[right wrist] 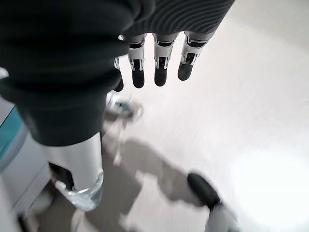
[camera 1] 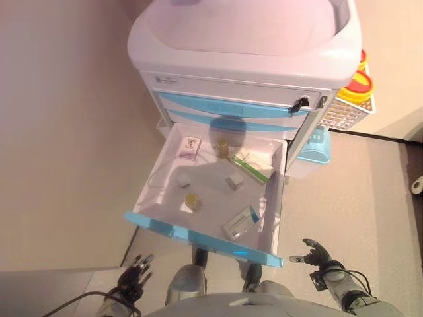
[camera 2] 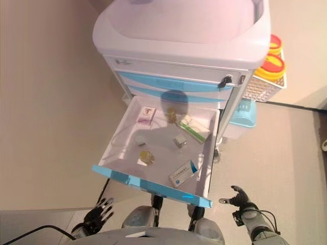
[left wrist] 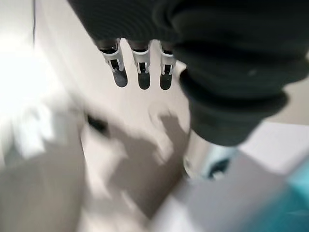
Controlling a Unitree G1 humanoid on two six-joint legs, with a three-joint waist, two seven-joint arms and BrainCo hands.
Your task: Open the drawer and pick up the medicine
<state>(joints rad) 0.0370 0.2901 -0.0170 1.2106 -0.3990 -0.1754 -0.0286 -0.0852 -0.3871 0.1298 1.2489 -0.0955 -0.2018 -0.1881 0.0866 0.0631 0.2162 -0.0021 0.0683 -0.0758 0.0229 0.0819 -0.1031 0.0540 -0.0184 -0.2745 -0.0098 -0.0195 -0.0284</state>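
The white drawer (camera 1: 271,211) with a blue front (camera 1: 198,239) stands pulled out of the medical cart (camera 1: 251,59). Inside it lie a green-and-white box (camera 1: 252,166), a white-and-blue box (camera 1: 240,223), a small purple-marked box (camera 1: 190,148), a small grey box, a small whitish item, and two small yellow jars (camera 1: 193,202). My left hand (camera 1: 137,272) hangs low beside the drawer's left corner, fingers straight, empty. Below the drawer's right corner, my right hand (camera 1: 316,253) is open and holds nothing.
A white wire basket (camera 1: 347,112) with yellow-and-red containers (camera 1: 360,79) hangs on the cart's right side. A light blue bin (camera 1: 316,148) is at the cart's right side. A wall (camera 1: 66,132) runs along the left.
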